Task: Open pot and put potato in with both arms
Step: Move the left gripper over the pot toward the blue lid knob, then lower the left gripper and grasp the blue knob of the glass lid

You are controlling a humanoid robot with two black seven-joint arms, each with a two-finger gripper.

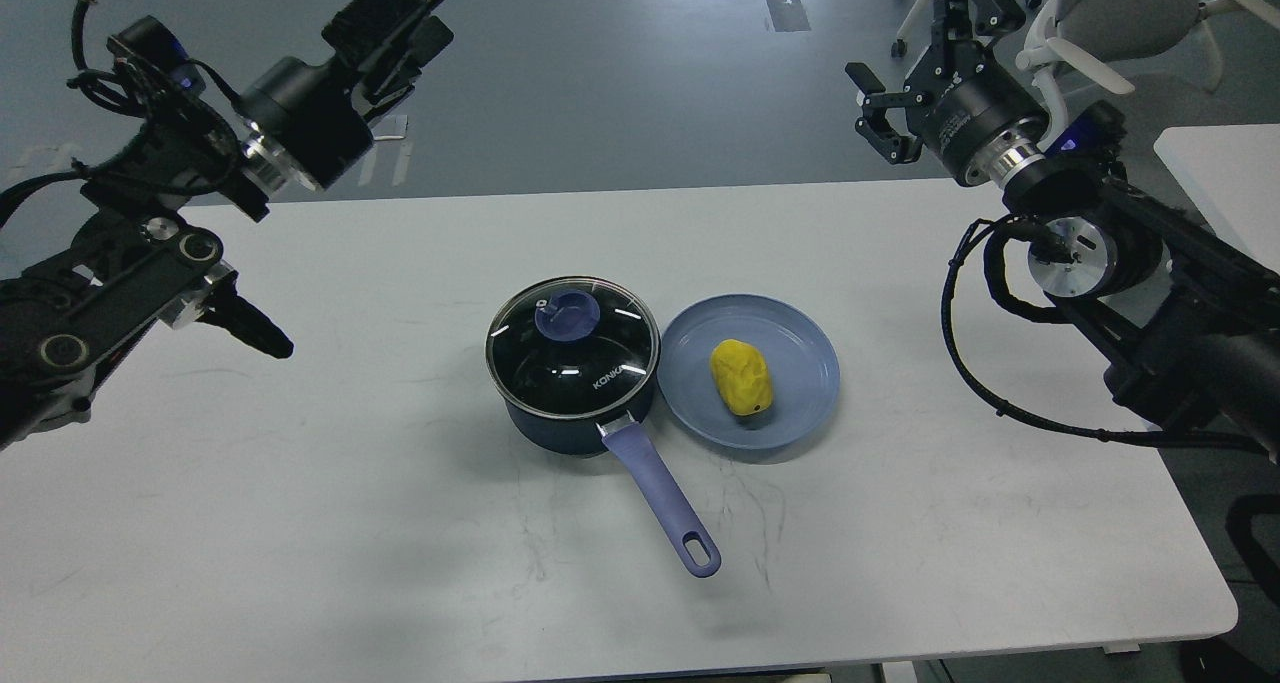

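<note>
A dark blue pot [572, 393] stands at the middle of the white table [350, 523]. Its glass lid [600, 358] with a blue knob [568, 313] is on. Its blue handle [660, 498] points toward the near right. A yellow potato [741, 376] lies on a blue plate [800, 343] right beside the pot. My left gripper [415, 13] is high at the far left, turned side-on, open and empty. My right gripper [920, 58] is high at the far right, open and empty. Both are well away from the pot.
A grey office chair [1120, 13] stands beyond the table's far right. A second white table [1220, 173] is at the right edge. The grey floor lies past the far table edge.
</note>
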